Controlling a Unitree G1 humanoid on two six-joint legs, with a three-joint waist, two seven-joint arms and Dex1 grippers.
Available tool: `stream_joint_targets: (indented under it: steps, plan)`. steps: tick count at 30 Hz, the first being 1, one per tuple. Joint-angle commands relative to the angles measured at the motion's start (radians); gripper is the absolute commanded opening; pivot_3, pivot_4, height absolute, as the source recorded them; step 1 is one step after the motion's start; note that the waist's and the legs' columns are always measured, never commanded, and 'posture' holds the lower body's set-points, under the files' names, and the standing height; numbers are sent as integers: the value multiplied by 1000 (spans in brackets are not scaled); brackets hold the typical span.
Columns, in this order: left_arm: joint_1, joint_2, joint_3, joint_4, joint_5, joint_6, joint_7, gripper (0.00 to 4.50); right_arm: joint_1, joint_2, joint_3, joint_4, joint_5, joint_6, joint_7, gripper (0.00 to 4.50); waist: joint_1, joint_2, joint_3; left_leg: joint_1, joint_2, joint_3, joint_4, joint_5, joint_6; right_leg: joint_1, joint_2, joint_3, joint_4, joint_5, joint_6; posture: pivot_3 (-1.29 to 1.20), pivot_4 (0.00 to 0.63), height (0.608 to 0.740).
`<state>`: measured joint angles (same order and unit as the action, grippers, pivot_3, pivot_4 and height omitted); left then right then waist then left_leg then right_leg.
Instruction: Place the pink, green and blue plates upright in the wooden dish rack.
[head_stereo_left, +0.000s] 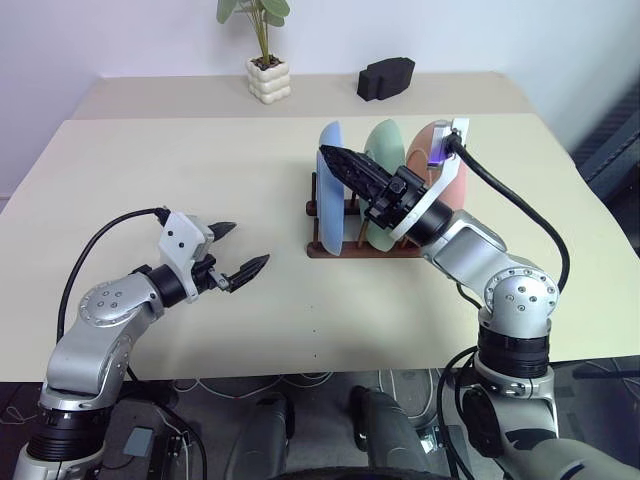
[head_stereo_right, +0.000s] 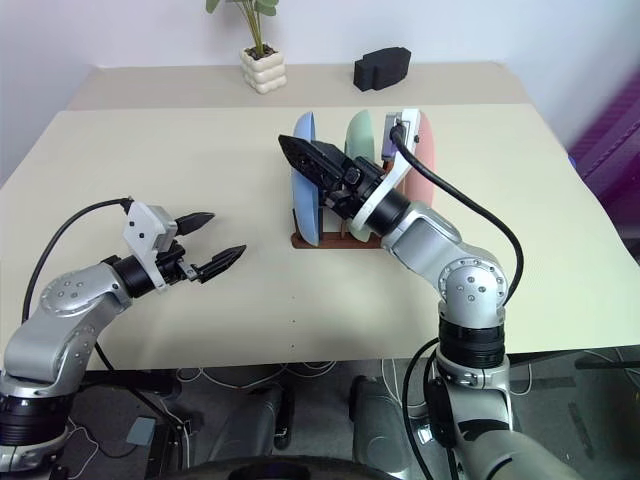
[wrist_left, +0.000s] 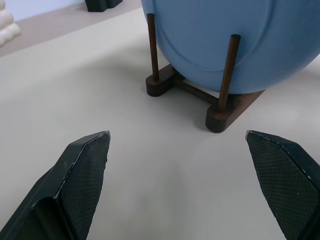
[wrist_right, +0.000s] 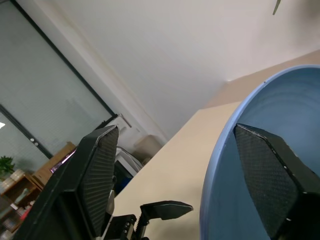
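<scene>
Our right end effector (head_stereo_right: 305, 160) straddles the blue plate's (head_stereo_right: 303, 195) rim, released; the left end effector (head_stereo_left: 242, 250) is released too. Withdrawing carelessly could tip it from the wooden dish rack (wrist_left: 220, 107).

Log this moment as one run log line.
blue plate, green plate, pink plate: upright in wooden dish rack | right gripper: open, astride blue plate rim | left gripper: open
</scene>
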<state>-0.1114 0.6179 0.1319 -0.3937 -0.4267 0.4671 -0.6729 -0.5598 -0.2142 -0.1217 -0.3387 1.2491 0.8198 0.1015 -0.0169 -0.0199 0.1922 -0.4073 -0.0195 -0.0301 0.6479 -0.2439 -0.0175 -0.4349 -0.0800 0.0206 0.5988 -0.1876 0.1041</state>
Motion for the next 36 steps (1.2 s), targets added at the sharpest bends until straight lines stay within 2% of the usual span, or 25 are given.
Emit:
stream_joint_targets:
  steps: [1, 7, 15, 20, 24, 27, 30, 32, 36]
  plan:
    - [-5, 0, 21, -15, -7, -20, -2, 4500, -15, -7, -7, -33, -8, -18, 12, 3822, 0, 0, 0, 0, 0, 0, 0, 0, 0, 0, 0, 0, 0, 0, 0, 0, 150, 736]
    - [-6, 0, 21, -13, -6, -20, -2, 4500, -43, -50, -4, -63, -58, -7, 3, 3822, 0, 0, 0, 0, 0, 0, 0, 0, 0, 0, 0, 0, 0, 0, 0, 0, 150, 736]
    - [-5, 0, 20, -13, -6, -21, -2, 4500, -80, -158, 0, -122, -95, 22, 33, 3822, 1, 0, 0, 0, 0, 0, 0, 0, 0, 0, 0, 0, -1, 0, 0, 0, 150, 736]
    - [-14, -7, 15, -4, 3, -32, 5, 4500, -119, -252, 1, -205, -174, -50, 178, 3822, 1, 1, 1, -1, 0, 0, 0, 0, 0, 0, 0, 0, -2, 0, 0, 0, 150, 736]
    - [-23, -15, 6, 12, 15, -42, 9, 4500, -91, -393, -119, -201, -228, -129, 312, 3822, 8, 1, 1, -1, 0, 0, 1, 0, 0, 1, 0, 0, -4, -1, 0, 0, 150, 736]
    - [-25, -24, -7, 25, 27, -55, 13, 4500, 22, -503, -241, -167, -279, -177, 416, 3822, 10, 0, 0, -1, 0, 0, 1, -1, 1, 3, -1, 0, -5, -1, 0, 0, 150, 736]
    - [-32, -34, -27, 51, 43, -67, 1, 4500, 211, -570, -433, -128, -245, -195, 544, 3822, 18, 0, 0, -1, -1, 1, 1, -1, 2, 4, -1, 0, -6, -1, 0, 0, 150, 736]
    - [-39, -41, -42, 74, 53, -81, -5, 4500, 349, -582, -522, -127, -221, -193, 619, 3822, 24, 0, 0, -1, -1, 1, 1, -2, 3, 4, -1, 0, -6, -1, 0, 0, 150, 736]
    - [-58, -69, -70, 126, 82, -119, 2, 4500, 561, -549, -576, -115, -273, -242, 707, 3822, 23, 2, -1, 1, 0, 2, 2, -2, 3, 4, 0, 1, -5, -1, 0, 0, 150, 736]
